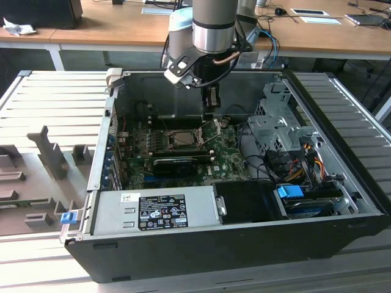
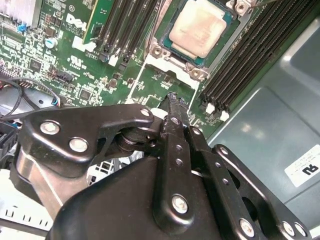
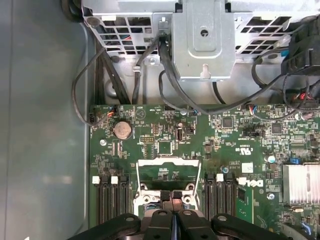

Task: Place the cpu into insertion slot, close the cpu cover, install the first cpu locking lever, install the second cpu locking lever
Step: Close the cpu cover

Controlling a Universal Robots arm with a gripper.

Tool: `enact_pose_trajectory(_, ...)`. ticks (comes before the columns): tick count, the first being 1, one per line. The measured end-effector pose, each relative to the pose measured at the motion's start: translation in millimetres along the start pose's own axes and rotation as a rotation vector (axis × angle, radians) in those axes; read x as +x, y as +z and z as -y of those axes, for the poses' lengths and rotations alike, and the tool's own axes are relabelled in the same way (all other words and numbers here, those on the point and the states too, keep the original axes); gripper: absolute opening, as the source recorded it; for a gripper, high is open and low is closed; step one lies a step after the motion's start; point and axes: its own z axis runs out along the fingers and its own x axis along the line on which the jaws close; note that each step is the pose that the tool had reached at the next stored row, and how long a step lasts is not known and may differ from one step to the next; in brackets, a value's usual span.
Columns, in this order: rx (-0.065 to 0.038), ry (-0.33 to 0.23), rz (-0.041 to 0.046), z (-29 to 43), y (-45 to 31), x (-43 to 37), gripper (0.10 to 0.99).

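- The cpu lies flat in the insertion slot on the green motherboard, so placing looks done.
- The cpu cover stands swung open, leaving the chip exposed.
- The pincer is closed on nothing, just beside the cover. The joined fingers probably serve as a narrow pushing tip.

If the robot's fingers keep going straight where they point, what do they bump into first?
The fingers would probably hit the green board just beside the socket holding the chip; depth is hard to judge.
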Motion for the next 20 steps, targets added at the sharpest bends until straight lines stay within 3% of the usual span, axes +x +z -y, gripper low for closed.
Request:
enact_pose_trajectory(4,0.0,0.0,-0.0003,-0.7,-3.7,0.0,0.106)
enact_pose_trajectory(11,0.0,0.0,-0.0004,-8.0,-4.9,0.1,0.106)
enact_pose_trajectory(20,0.004,0.0,-0.0002,-25.4,-4.0,0.4,0.106)
